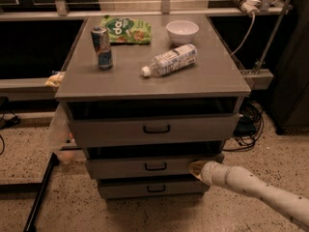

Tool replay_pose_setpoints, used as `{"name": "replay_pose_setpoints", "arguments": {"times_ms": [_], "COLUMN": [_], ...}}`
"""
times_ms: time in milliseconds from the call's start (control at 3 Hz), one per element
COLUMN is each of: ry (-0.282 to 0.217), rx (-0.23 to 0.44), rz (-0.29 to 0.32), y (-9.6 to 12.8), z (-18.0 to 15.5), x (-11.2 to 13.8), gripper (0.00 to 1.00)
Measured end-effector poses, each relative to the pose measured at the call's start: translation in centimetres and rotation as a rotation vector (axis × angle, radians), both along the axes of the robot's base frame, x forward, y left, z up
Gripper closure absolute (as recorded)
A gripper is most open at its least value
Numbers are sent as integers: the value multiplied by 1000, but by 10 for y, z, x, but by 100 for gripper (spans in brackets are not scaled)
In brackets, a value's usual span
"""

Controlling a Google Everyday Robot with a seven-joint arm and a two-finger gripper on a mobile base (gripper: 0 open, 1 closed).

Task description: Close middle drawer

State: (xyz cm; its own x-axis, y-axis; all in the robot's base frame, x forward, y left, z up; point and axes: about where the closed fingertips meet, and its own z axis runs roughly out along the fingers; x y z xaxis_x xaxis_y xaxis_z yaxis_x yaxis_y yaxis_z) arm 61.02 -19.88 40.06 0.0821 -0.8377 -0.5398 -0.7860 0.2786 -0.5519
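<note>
Speckled terrazzo floor under dim light; a grey metal rail crosses the dark back; black cables coil at right.

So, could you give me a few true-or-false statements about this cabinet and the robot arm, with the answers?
1. The gripper is at the right end of the middle drawer front. True.
2. The bottle stands upright. False: it lies on its side.
3. The bowl sits near the back of the cabinet top. True.
4. The middle drawer is fully shut. False: it sticks out, with a dark gap above its front.
5. The can lies inside a drawer. False: it stands on the cabinet top.
</note>
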Motion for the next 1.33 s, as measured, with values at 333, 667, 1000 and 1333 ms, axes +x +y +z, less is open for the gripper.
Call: {"name": "replay_pose_setpoints", "arguments": {"times_ms": [333,667,1000,1333], "ry": [-2,14,112,244], "rx": [-8,-5,2,16], "rz": [3,12,21,51], "y": [3,4,-5,-6], "z": [0,1,14,34], "x": [17,12,-29,-86], "gripper": [100,100,100,100]}}
